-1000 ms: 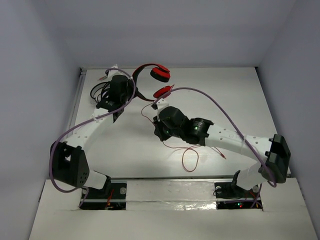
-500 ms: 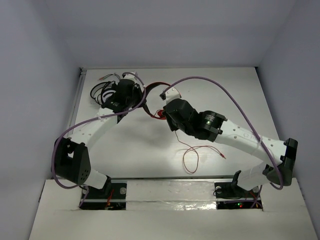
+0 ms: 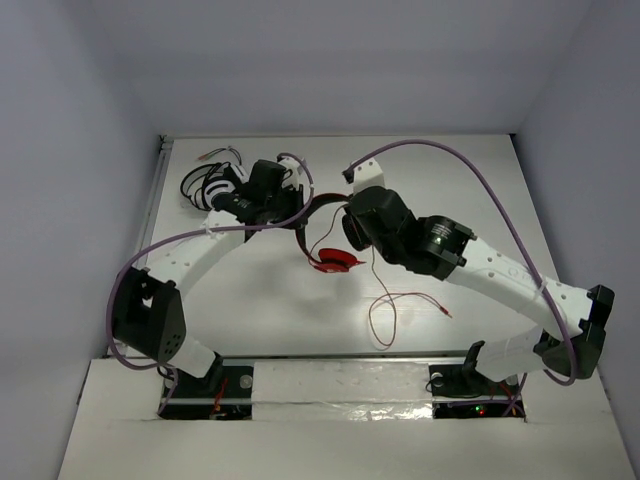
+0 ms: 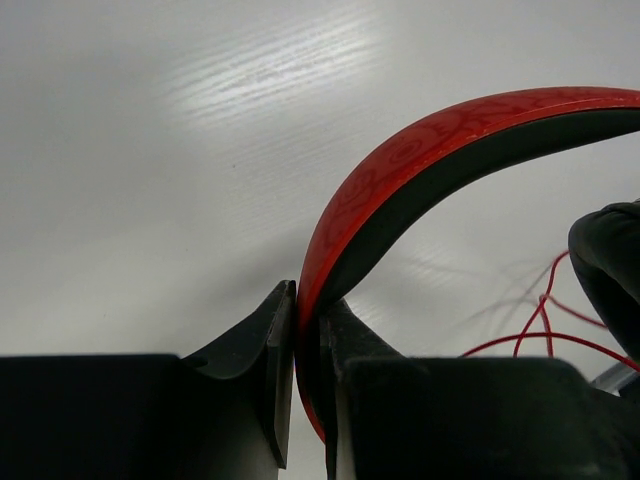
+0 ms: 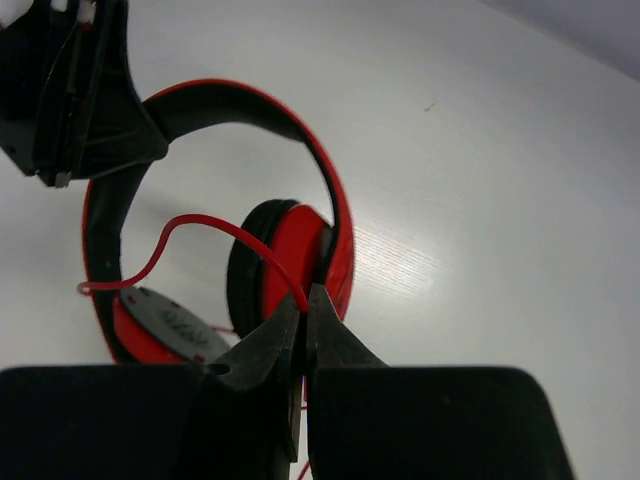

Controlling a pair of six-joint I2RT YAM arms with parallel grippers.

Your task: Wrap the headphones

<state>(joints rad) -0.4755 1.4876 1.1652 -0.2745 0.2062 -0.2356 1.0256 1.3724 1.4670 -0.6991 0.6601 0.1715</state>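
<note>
The red headphones (image 3: 330, 260) hang between the two arms above the table's middle. Their black-lined headband (image 4: 420, 180) is clamped in my left gripper (image 4: 308, 315), which is shut on it. In the right wrist view the headband (image 5: 335, 200) arcs over a round red earcup (image 5: 290, 255), with the second earcup (image 5: 165, 325) lower left. My right gripper (image 5: 305, 300) is shut on the thin red cable (image 5: 215, 225), just in front of the earcup. The rest of the cable (image 3: 385, 310) trails in loops on the table below the right arm.
Black-and-white headphones with a bundled black cable (image 3: 205, 185) lie at the back left, beside the left gripper. The white table (image 3: 480, 190) is ringed by grey walls. Purple arm cables (image 3: 450, 160) arch over both arms.
The left gripper has carried the headphones right and toward the near side, and they have turned so an earcup hangs low. The right gripper has risen toward the back, drawing the cable with it.
</note>
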